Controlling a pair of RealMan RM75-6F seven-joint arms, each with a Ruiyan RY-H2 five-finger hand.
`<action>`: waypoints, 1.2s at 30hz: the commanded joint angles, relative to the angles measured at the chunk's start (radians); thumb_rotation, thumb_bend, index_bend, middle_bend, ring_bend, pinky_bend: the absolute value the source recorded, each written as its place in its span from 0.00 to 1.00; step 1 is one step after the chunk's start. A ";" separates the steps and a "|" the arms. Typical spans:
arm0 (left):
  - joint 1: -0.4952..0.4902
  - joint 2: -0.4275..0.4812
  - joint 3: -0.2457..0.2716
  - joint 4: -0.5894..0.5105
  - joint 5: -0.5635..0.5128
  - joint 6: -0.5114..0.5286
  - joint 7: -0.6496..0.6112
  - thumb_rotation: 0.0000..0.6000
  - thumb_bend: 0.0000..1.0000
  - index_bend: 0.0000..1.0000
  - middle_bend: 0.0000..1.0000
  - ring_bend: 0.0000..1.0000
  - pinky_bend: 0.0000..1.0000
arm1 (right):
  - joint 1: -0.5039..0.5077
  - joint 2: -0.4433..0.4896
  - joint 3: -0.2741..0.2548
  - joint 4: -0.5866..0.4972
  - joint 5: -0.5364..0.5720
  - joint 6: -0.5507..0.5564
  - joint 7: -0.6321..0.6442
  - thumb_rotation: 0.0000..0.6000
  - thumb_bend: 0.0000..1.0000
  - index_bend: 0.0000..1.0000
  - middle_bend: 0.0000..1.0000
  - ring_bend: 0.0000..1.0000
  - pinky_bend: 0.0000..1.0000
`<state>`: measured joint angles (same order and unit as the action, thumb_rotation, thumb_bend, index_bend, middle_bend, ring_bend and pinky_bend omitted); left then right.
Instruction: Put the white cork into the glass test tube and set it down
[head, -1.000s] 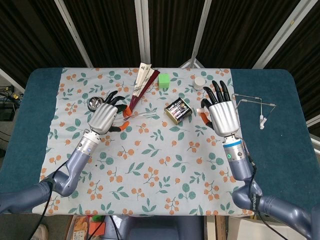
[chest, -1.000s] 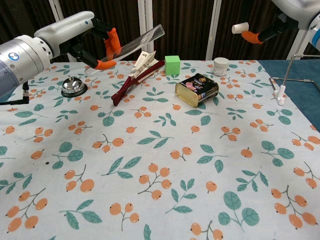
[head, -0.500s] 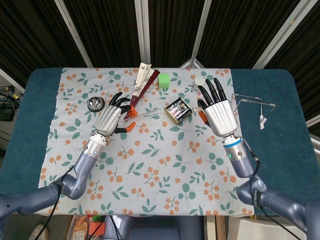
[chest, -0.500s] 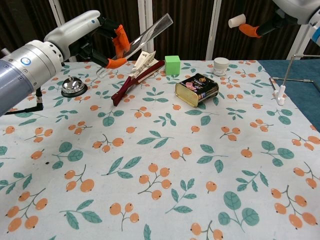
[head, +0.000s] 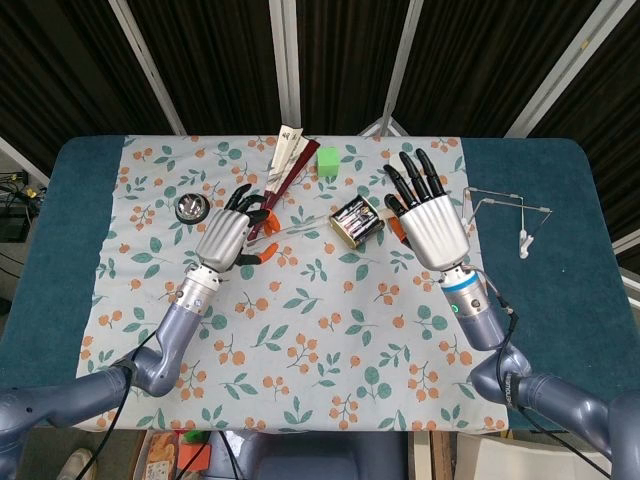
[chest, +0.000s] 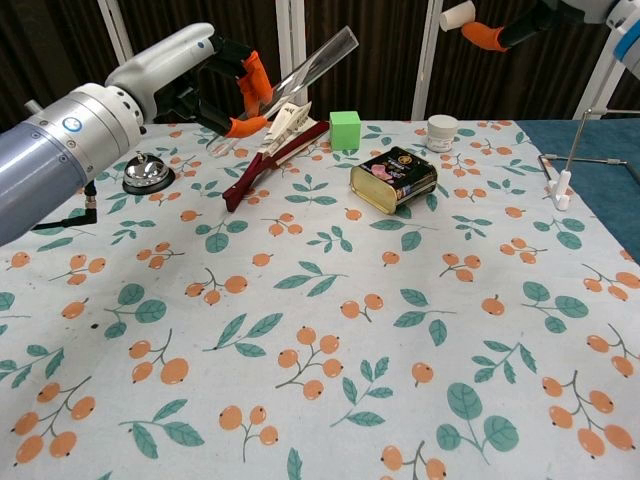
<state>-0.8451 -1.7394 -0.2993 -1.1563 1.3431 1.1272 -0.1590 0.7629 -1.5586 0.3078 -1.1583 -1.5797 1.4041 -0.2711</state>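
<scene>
Both hands have drifted inward above the floral tablecloth (chest: 330, 330).

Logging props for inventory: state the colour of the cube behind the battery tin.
Green: the cube is bright green, clearest in the chest view.

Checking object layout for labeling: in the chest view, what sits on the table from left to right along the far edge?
Silver bell → folded red fan → green cube → battery tin → small white jar → wire stand.
</scene>
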 joint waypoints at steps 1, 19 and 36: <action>-0.004 0.000 -0.002 -0.008 -0.004 -0.006 0.009 1.00 0.58 0.62 0.67 0.21 0.07 | 0.013 0.002 -0.001 0.002 -0.014 0.000 -0.003 1.00 0.43 0.66 0.23 0.00 0.00; 0.001 -0.001 -0.021 -0.080 -0.072 -0.021 0.086 1.00 0.58 0.62 0.67 0.21 0.07 | 0.081 -0.038 -0.036 0.119 -0.048 -0.043 -0.053 1.00 0.43 0.66 0.23 0.00 0.00; 0.010 -0.010 -0.044 -0.131 -0.152 -0.037 0.149 1.00 0.58 0.62 0.67 0.21 0.07 | 0.114 -0.060 -0.014 0.133 -0.017 -0.037 -0.080 1.00 0.43 0.66 0.23 0.00 0.00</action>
<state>-0.8345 -1.7485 -0.3421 -1.2833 1.1955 1.0924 -0.0140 0.8773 -1.6184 0.2938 -1.0246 -1.5967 1.3664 -0.3515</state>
